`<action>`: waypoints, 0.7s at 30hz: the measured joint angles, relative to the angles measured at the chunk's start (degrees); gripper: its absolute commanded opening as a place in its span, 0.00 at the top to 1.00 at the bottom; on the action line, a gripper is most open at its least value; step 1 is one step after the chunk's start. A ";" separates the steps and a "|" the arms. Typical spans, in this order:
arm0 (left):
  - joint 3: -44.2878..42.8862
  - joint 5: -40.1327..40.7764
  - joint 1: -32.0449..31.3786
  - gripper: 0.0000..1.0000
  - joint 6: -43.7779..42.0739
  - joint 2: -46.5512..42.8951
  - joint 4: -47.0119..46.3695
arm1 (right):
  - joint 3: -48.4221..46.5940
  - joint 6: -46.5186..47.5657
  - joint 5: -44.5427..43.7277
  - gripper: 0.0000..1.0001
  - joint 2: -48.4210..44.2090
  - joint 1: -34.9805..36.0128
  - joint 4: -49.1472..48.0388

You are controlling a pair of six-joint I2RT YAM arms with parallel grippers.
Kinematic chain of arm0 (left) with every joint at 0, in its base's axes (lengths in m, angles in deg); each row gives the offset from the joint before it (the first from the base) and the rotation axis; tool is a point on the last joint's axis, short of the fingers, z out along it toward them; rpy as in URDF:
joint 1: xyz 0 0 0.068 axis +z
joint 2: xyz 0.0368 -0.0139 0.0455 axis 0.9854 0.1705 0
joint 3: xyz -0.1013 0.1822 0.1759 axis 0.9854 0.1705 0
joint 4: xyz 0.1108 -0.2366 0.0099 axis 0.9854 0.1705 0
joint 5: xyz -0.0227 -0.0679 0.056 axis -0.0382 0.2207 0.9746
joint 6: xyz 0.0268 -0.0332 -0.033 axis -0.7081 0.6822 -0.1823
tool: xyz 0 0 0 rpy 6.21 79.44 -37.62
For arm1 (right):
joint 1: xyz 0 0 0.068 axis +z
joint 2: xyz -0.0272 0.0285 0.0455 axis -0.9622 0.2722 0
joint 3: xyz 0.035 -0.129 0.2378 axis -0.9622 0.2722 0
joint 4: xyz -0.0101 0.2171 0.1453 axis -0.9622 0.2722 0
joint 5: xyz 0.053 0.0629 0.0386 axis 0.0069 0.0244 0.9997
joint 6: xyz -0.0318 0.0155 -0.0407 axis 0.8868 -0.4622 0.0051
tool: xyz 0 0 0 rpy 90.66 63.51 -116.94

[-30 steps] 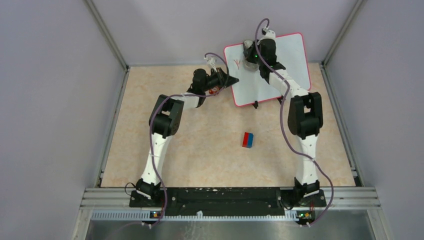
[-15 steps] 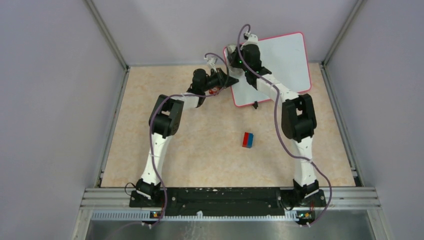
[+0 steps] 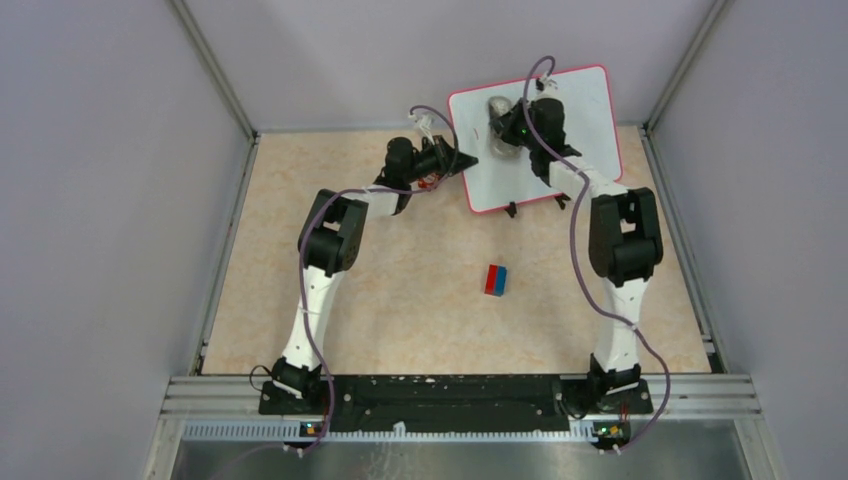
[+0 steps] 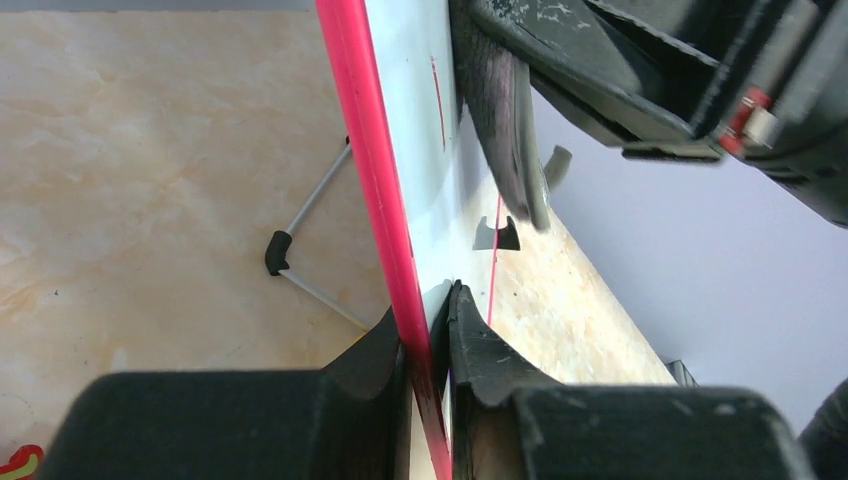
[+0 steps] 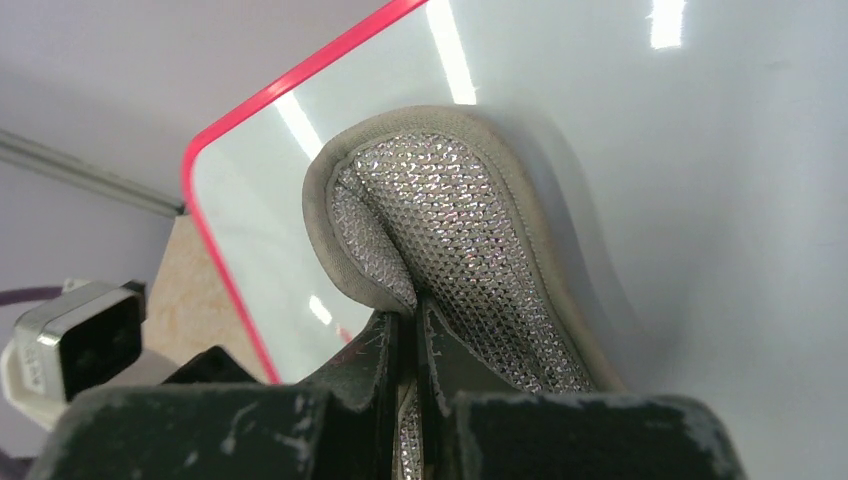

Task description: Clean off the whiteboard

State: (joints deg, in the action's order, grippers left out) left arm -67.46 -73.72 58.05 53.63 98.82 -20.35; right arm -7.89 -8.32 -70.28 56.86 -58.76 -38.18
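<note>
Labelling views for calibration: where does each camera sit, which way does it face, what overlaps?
Top external: above and behind the bases, looking down at the table; both arms and whiteboard show.
Left wrist: looks along left gripper, shut on the whiteboard's red edge.
Right wrist: looks along right gripper, shut on grey pad against the whiteboard.
Shared: all three see the whiteboard.

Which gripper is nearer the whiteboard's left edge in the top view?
Left. The left gripper is clamped on that red edge of the whiteboard; the right gripper holds a grey cloth against the board's face, further in.
</note>
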 measured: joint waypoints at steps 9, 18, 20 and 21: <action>-0.09 0.09 -0.02 1.00 0.07 0.00 -0.07 | 1.20 -0.68 -2.47 1.00 -0.74 -2.40 0.37; -0.09 -0.70 0.04 1.00 -0.17 0.00 -0.02 | -2.89 3.76 -9.35 1.00 0.09 7.45 2.64; -0.09 -0.98 0.13 1.00 -0.44 0.00 0.07 | -3.32 5.11 -9.44 1.00 0.46 9.46 3.19; -0.09 -1.22 0.20 1.00 -0.46 0.00 0.11 | -3.32 5.57 -9.49 1.00 0.46 9.79 3.50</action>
State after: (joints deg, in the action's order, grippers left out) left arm -67.55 -74.95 58.25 53.17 98.82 -20.24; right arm -11.22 -2.74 -79.76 57.31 -48.97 -34.69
